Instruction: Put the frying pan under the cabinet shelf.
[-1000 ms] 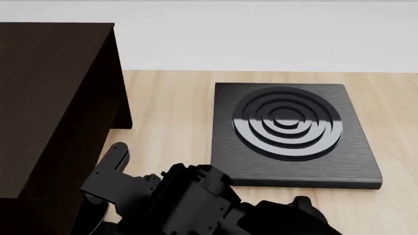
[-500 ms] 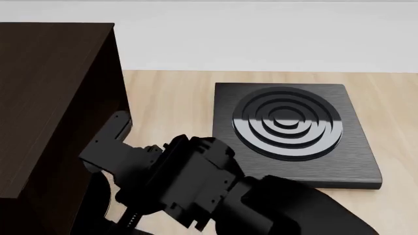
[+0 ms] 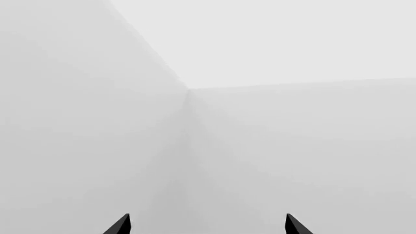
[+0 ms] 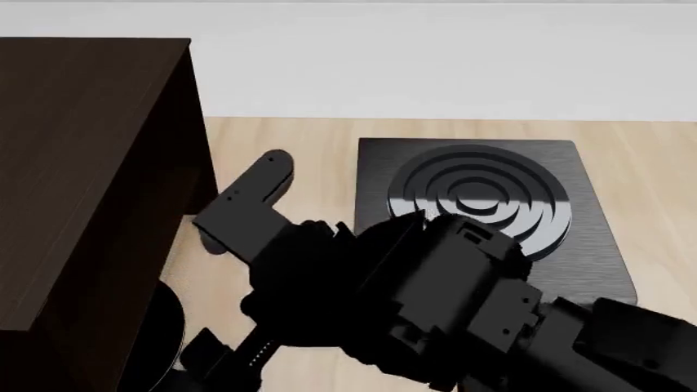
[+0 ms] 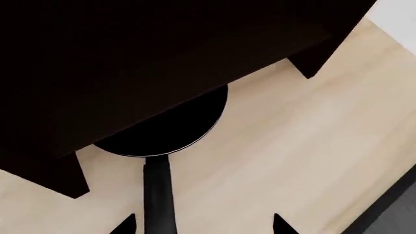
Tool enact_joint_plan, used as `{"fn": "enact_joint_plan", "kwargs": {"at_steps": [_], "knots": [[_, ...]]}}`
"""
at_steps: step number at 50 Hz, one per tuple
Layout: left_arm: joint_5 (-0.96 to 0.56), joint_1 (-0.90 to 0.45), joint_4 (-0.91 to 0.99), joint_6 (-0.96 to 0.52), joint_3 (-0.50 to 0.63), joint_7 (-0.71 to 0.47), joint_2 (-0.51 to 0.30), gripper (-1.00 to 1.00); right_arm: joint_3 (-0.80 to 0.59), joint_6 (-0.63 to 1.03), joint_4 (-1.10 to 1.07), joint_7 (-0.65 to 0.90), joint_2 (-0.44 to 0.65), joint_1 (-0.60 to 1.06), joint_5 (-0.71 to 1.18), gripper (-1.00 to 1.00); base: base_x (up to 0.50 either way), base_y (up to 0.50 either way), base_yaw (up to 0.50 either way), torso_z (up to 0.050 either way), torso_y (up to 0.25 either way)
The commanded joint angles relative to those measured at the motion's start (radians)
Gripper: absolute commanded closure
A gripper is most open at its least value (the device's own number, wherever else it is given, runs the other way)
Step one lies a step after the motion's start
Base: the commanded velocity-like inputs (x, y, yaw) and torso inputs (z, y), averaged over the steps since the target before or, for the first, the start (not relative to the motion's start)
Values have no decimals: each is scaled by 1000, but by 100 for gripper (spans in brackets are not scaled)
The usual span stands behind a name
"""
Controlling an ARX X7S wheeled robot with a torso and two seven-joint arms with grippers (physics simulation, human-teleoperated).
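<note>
The right gripper (image 5: 204,223) shows in its wrist view only as two dark fingertips (image 5: 124,225) at the bottom edge of the frame, spread wide with nothing between them. The handle (image 5: 159,195) of the frying pan (image 5: 170,127) runs up from the bottom edge just inside the left tip, and whether that tip touches it cannot be told. The handle joins the round black pan at the center of the frame — only its near part shows, a thin silver rim along the edge, the rest hidden beneath the dark cabinet shelf (image 5: 143,53) that fills the upper left. The pan lies on the pale wooden table (image 5: 293,146).

In the head view the right arm (image 4: 436,302) fills the lower middle of the frame, its black fingers (image 4: 245,204) pointing down and left beside the cabinet shelf (image 4: 87,163). A dark curve of the pan (image 4: 163,327) shows at the lower left beside the cabinet's side panel. A square black stove plate (image 4: 588,269) with raised rings lies at the right, partly behind the arm.

The left gripper (image 3: 206,225) shows two dark tips well apart at the bottom of its frame, holding nothing — beyond them only pale grey walls (image 3: 97,122).
</note>
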Motion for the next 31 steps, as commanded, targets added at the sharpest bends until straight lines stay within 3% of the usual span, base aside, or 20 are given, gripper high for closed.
{"fn": "enact_joint_plan", "kwargs": {"at_steps": [1,31], "knots": [[0,0,0,9,7,-15,-28,-100,117,11,-211,177,178,-21,145,-100,0,0,0,0,0],[40,0,0,54,72,-40,-66,-100,287,-97,-509,497,481,-112,345,-100,0,0,0,0,0]]}}
